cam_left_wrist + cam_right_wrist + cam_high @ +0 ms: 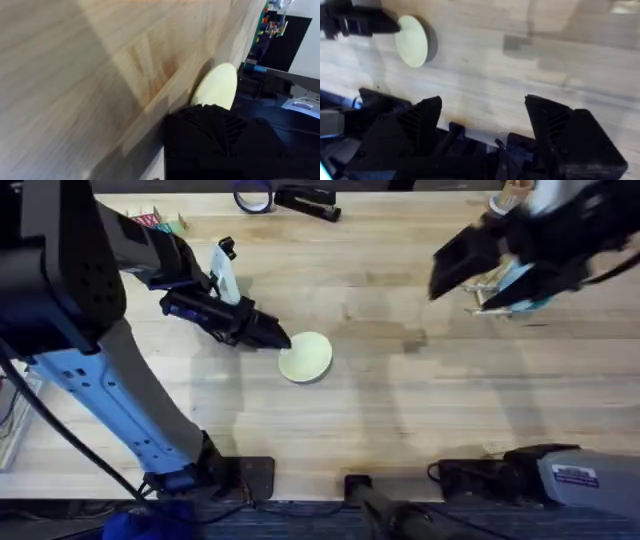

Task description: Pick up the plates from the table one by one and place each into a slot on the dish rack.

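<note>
A black stapler (308, 202) lies at the table's far edge, with a dark blue ring of tape (253, 197) just left of it. Farther left sit some small colourful items (157, 221).

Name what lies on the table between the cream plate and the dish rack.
Nothing: in the overhead view, only bare table stretches between the cream plate and the dish rack; the right wrist view shows bare wood there too.

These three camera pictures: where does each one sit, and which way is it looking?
Overhead: above the arms' bases, looking down and forward at the table; both arms show.
Left wrist: on the left arm, facing the cream plate; one black finger shows.
Right wrist: on the raised right arm, looking down; its open fingers show.
Shared: the cream plate.
</note>
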### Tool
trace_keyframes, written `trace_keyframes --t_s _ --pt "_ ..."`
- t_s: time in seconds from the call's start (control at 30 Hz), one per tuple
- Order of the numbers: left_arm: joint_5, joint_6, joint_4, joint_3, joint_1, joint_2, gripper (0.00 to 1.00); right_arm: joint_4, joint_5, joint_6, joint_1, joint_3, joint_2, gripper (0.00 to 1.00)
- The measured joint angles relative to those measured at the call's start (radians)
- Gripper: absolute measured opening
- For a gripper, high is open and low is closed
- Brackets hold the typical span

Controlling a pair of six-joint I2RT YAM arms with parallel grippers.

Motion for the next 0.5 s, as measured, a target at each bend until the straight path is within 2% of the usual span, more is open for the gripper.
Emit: trace_keyframes --t_s 0.17,0.5 --pt "0.001 -0.013 0.007 0.003 -0.009 0.0 0.041 0.063 -0.013 0.059 0.12 -0.077 0.005 0.996" --pt "0.0 -0.013 0.007 0.004 -0.01 0.0 0.042 0.221 -0.031 0.254 0.413 -0.17 0.011 0.996"
